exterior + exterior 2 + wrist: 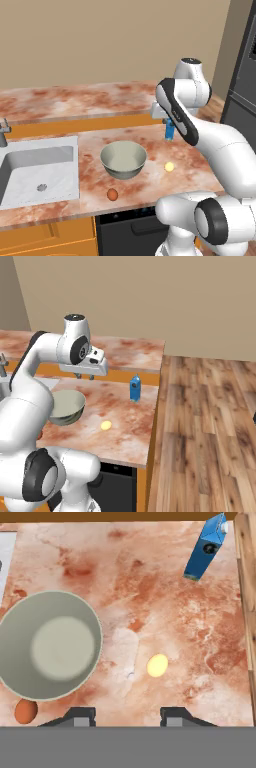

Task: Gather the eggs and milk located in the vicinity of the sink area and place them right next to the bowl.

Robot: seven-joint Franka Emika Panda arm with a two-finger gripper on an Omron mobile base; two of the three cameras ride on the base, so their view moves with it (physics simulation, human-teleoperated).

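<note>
Looking from the left base view, the wide pale grey-green bowl [123, 159] stands mid-counter; the small reddish-brown egg [113, 194] lies just in front of the bowl, the pale yellow egg [169, 166] near the bowl's right, and the blue milk carton [170, 131] stands behind and right of the bowl, partly covered by the arm. The pale grey sink basin [40, 172] is left of the bowl, its faucet cut off at the edge. My judgement: the milk looks the farthest item, so come down squarely over it and grip its body

From the right base view, the gripper [85, 376] hangs above the counter behind the bowl, fingers too small to judge; the bowl's left side is hidden by the arm

From the hand view, the finger tips [82, 715] at the bottom stand apart with nothing between them, spread wide open, empty; the carton's top is clipped at the frame edge, well apart from the bowl
</note>
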